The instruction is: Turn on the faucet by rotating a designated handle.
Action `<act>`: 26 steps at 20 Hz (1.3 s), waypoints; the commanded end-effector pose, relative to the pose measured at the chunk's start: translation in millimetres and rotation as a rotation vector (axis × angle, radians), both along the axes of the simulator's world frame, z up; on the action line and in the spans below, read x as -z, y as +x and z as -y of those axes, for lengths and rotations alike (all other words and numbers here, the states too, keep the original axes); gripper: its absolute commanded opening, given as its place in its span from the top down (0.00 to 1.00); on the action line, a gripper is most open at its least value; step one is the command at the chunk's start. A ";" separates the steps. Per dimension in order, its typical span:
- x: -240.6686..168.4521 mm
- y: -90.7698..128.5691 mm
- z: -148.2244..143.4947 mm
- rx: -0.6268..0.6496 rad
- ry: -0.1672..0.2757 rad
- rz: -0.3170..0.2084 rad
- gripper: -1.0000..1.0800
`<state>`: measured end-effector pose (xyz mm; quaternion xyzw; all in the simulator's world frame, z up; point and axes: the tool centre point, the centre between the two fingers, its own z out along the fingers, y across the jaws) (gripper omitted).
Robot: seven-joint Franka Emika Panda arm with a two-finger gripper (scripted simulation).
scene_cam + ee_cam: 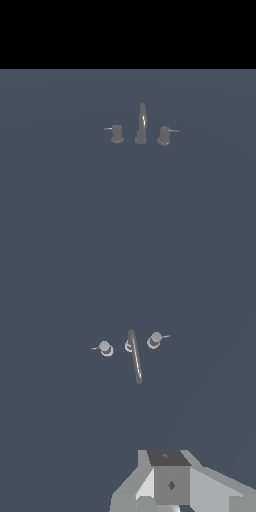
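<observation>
The faucet [142,124] is a small dull-grey tap set standing on the flat grey-blue floor, with a tall thin arched spout in the middle. The handle [164,135] is the stubby knob on the exterior view's right, its thin pin pointing right. In the wrist view the faucet's spout [135,358] and the handle [155,340] appear small and far off. Only grey blocky parts of my gripper [172,495] show at the frame's edge, well apart from the faucet. Its fingertips are visible. The arm does not appear in the exterior view.
A twin knob [116,134] with its pin pointing left stands on the other side of the spout, seen also as the twin knob [105,348] in the wrist view. The grey-blue floor [60,200] stretches all around the tap set.
</observation>
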<state>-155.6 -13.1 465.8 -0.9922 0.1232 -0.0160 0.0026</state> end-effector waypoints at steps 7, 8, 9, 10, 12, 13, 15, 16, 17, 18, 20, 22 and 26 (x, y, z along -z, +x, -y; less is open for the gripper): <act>40.3 67.1 19.1 0.239 0.032 -0.008 1.00; 46.0 74.6 21.8 0.268 0.035 -0.010 1.00; 51.9 82.1 24.5 0.296 0.038 -0.011 1.00; 58.0 89.4 27.3 0.325 0.040 -0.012 1.00; 70.9 103.7 33.2 0.383 0.045 -0.014 1.00; 77.6 110.7 36.2 0.412 0.047 -0.016 1.00; 91.6 124.2 42.5 0.470 0.051 -0.018 1.00; 98.9 130.8 45.8 0.499 0.053 -0.019 1.00; 106.3 137.2 49.1 0.529 0.054 -0.021 1.00; 114.0 143.5 52.5 0.558 0.056 -0.022 1.00; 129.8 155.5 59.5 0.617 0.058 -0.024 1.00; 146.4 166.9 66.7 0.675 0.059 -0.026 1.00; 181.5 187.6 81.7 0.793 0.060 -0.030 1.00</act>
